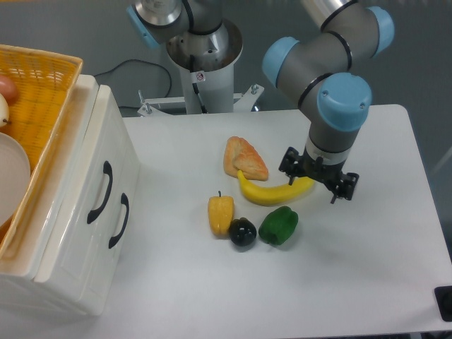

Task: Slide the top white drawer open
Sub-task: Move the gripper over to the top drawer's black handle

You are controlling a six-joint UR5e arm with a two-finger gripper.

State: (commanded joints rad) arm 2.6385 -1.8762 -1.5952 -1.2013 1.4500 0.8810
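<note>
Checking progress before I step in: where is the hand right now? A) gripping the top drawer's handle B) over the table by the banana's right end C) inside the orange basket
B: the hand hangs beside the banana, far from the top white drawer, which is shut.

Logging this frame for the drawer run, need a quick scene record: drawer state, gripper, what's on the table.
top white drawer: shut, flush with the lower white drawer
top handle: black, curved, untouched
gripper: open, empty, over the right end of the banana, far from the drawers
table items: pastry, yellow pepper, dark round fruit, green pepper
on cabinet: orange woven basket
task progress: not started
</note>
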